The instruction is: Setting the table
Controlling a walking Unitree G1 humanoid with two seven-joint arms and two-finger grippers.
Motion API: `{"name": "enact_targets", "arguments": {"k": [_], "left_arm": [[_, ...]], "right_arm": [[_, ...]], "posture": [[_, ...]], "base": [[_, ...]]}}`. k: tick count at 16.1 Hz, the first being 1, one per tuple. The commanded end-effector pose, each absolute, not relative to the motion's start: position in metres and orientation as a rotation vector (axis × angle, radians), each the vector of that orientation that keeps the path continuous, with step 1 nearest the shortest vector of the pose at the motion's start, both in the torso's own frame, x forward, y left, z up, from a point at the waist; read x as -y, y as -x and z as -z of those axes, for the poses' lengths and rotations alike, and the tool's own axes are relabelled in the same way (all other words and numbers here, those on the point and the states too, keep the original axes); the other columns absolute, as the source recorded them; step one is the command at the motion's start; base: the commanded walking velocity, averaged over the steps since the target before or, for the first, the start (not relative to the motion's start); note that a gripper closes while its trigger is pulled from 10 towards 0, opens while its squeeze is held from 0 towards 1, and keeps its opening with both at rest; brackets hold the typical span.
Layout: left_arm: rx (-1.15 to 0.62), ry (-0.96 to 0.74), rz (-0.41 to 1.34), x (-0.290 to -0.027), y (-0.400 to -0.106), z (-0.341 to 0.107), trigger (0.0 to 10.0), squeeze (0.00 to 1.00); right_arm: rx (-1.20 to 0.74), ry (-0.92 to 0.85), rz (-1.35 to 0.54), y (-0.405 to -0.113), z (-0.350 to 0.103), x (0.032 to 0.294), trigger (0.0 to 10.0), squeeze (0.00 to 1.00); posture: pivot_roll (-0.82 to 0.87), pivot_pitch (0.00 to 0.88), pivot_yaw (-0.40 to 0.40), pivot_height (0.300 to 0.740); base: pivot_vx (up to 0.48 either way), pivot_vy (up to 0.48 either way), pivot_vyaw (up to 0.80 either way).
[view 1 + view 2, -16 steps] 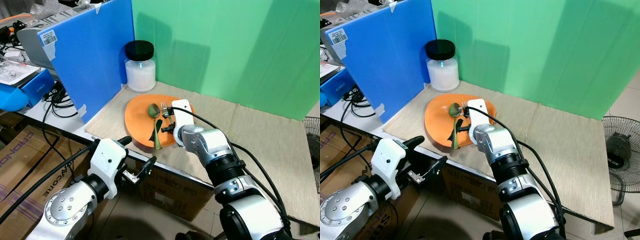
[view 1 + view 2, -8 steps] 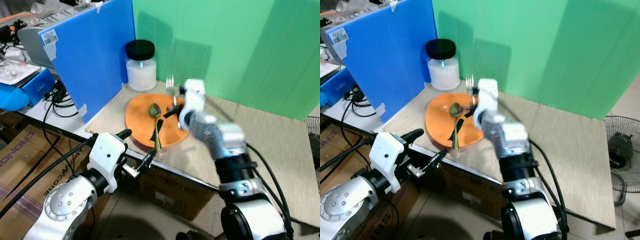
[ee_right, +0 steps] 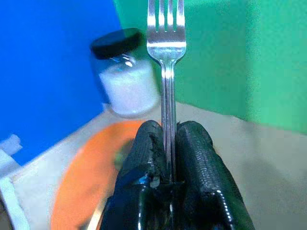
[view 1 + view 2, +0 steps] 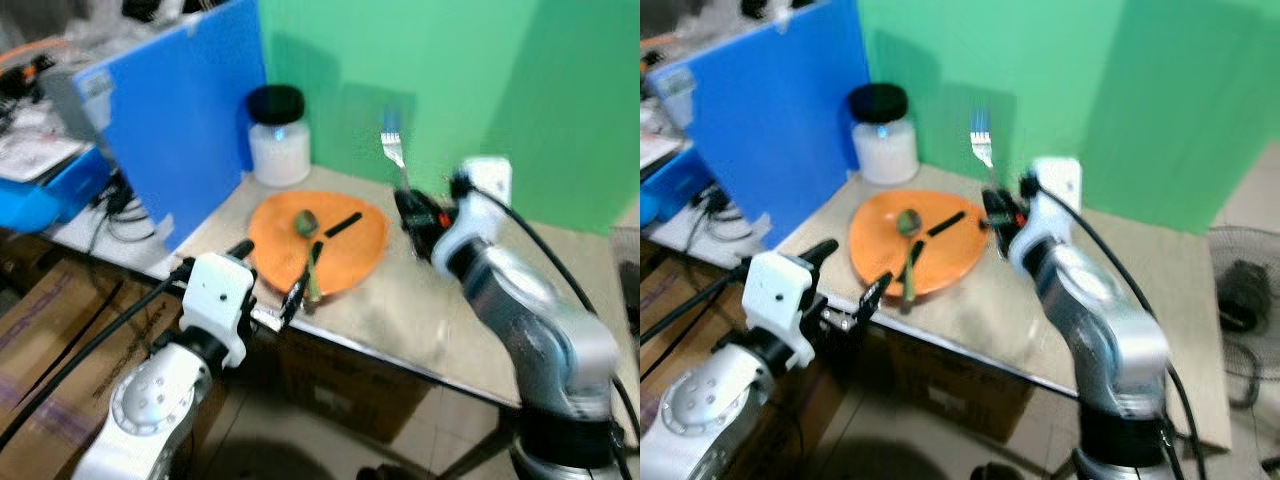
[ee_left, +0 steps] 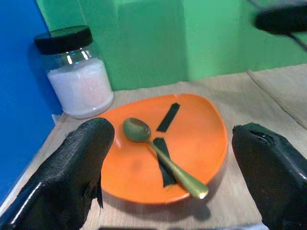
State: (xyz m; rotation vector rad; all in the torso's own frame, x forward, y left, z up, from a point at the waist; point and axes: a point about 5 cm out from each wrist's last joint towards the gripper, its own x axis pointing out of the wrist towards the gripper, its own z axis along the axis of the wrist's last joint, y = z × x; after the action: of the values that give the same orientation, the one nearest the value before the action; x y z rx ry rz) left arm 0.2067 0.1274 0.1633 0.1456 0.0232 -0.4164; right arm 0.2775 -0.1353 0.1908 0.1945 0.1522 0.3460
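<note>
My right gripper [image 4: 411,206] is shut on a silver fork [image 4: 392,148], holding it upright, tines up, in the air just right of the orange plate [image 4: 360,250]. In the right wrist view the fork [image 3: 165,57] stands clamped between both black fingers [image 3: 146,148]. A green-gold spoon [image 5: 158,158] lies on the orange plate [image 5: 201,129] with two black strips beside it. My left gripper [image 4: 268,276] hovers open at the table's near edge, in front of the plate, its fingers [image 5: 72,163] spread wide with nothing between them.
A glass jar of white powder with a black lid [image 4: 277,135] stands behind the plate. A blue board [image 4: 170,120] walls the left side and a green screen [image 4: 480,90] the back. Beige matting [image 4: 400,300] stretches right of the plate. Cardboard boxes sit under the table.
My right gripper has lifted the fork off the plate and carried it up and to the right, past the plate's edge. My left gripper has moved only slightly. The view has shifted and blurred.
</note>
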Motion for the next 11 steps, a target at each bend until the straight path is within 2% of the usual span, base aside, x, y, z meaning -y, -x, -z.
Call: {"name": "enact_targets", "arguments": {"k": [1,4,7,11], "left_arm": [[-0.034,-0.146,0.365,-0.128,-0.206,-0.16,10.0,0.0],[-0.041,-0.134,0.271,-0.133,-0.208,-0.158,10.0,0.0],[-0.033,-0.154,0.199,-0.143,-0.212,-0.159,10.0,0.0],[-0.038,-0.176,0.078,-0.17,-0.21,-0.16,10.0,0.0]], "right_arm": [[-0.125,-0.176,-0.313,-0.268,-0.195,0.147,10.0,0.0],[-0.15,-0.143,-0.27,-0.26,-0.19,0.155,10.0,0.0],[-0.165,-0.171,-0.25,-0.26,-0.186,0.156,10.0,0.0],[-0.139,-0.149,-0.219,-0.264,-0.183,0.157,10.0,0.0]], "posture": [[-0.1,0.0,0.049,0.74],[-0.1,0.003,0.04,0.74],[-0.09,0.0,0.035,0.74],[-0.09,0.0,0.029,0.74]], "base": [[0.0,0.0,-0.8],[0.0,0.0,-0.8],[0.0,0.0,0.0],[0.0,0.0,0.0]]}}
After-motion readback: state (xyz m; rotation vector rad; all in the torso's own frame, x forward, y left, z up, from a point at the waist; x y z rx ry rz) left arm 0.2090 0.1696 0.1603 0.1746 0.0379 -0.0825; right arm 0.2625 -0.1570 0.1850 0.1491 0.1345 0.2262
